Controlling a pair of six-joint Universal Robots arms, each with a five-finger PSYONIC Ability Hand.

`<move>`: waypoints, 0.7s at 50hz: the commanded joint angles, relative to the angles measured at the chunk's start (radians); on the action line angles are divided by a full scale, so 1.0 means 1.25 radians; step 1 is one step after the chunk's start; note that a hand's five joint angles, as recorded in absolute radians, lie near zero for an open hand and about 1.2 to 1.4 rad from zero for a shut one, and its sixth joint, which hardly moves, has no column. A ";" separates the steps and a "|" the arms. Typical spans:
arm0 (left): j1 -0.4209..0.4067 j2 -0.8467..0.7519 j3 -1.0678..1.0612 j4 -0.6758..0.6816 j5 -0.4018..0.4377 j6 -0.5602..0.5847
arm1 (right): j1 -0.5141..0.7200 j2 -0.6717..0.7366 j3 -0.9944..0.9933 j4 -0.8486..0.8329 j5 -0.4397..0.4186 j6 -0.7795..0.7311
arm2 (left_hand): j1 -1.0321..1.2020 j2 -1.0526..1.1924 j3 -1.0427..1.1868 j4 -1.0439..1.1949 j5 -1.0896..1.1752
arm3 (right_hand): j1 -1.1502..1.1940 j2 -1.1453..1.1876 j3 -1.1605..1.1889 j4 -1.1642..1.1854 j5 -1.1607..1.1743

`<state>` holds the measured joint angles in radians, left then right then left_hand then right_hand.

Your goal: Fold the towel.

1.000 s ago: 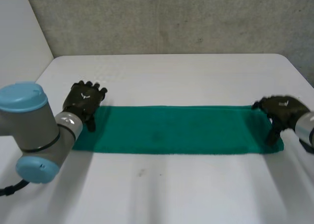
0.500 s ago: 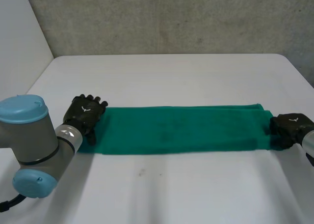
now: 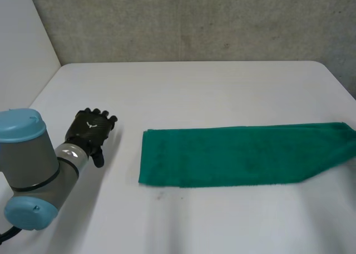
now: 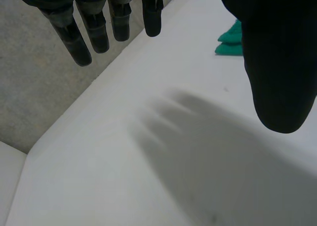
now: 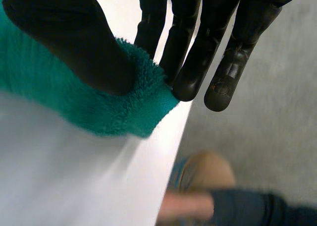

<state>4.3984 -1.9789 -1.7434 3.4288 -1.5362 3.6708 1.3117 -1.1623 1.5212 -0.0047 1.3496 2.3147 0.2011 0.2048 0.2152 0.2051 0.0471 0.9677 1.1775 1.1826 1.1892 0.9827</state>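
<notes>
Where right hand (image 5: 64, 42) pinches, towel (image 3: 233, 156) bunches.

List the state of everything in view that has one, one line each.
Green terry towel: lying flat in a long strip, right end pinched, left end free.
Left hand: open, holding nothing, apart from the towel.
Right hand: shut on the towel's end, thumb against fingers.

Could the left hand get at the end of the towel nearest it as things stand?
Probably yes. The left hand is open and apart from the towel, with bare table between them and nothing in the way. The right hand pinches the towel's other end.
</notes>
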 commanded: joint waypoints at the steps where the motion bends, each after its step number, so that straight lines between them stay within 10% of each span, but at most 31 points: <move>1: -0.002 0.031 -0.007 0.000 -0.001 -0.016 | 0.271 -0.058 -0.067 0.003 -0.028 0.145 | -0.021 -0.024 -0.032 -0.024 -0.037 | 0.343 0.175 0.171 0.166 0.191; 9: -0.010 0.065 -0.007 0.000 -0.001 -0.072 | 0.629 0.040 -0.154 -0.002 -0.112 0.145 | -0.021 -0.024 -0.032 -0.024 -0.037 | 0.343 0.175 0.171 0.166 0.191; 17: -0.041 0.068 0.003 0.001 -0.001 -0.081 | 0.781 0.214 -0.240 0.002 -0.138 0.142 | -0.021 -0.024 -0.032 -0.024 -0.037 | 0.343 0.175 0.171 0.166 0.191; 24: -0.101 0.044 0.041 0.006 -0.001 -0.083 | 0.782 0.255 -0.262 0.006 -0.083 0.153 | -0.018 -0.021 -0.030 -0.021 -0.035 | -0.635 -0.802 -0.806 -0.812 -0.786; 35: -0.225 -0.028 0.165 0.007 -0.002 -0.202 | 0.631 0.073 -0.073 0.005 0.031 0.248 | -0.016 -0.019 -0.027 -0.019 -0.032 | -0.635 -0.802 -0.806 -0.812 -0.786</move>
<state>4.1804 -1.9699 -1.6099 3.4379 -1.5376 3.5030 2.2191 -0.9537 1.2829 0.0043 1.3719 2.5586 0.2011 0.2048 0.2152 0.2050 0.0471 0.2024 0.2237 0.2117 0.2311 0.0635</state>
